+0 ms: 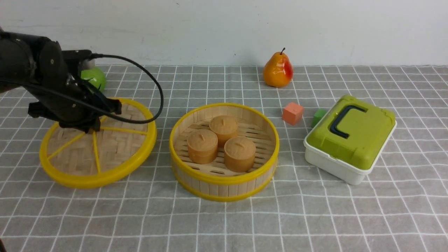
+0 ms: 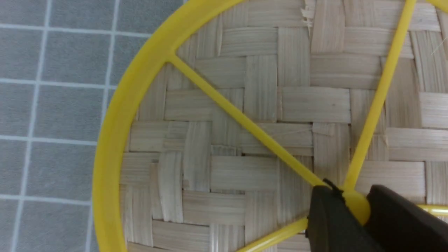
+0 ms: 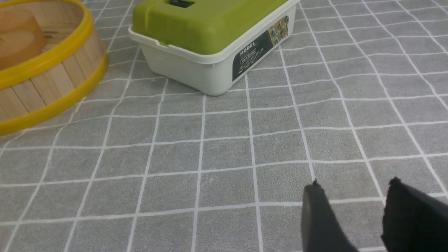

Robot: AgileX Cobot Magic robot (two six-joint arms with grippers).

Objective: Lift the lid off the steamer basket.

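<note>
- My left hand (image 2: 351, 197) is gripping the yellow hub (image 2: 357, 210) of the lid (image 1: 105, 157), one finger pressing on each side of it.
- The lid is sitting off the steamer basket (image 1: 224, 187), just left of it and not touching it, over the desk (image 1: 315, 217). I cannot tell whether it is resting on the desk or hanging just above it.
- The steamer basket is standing uncovered mid-desk, with three brown cakes (image 1: 239, 154) showing inside on the slatted floor.
- My right hand (image 3: 353, 185) is hanging open over bare desk, holding nothing, with the white box (image 3: 196, 70) and its green top lying farther off.
</note>
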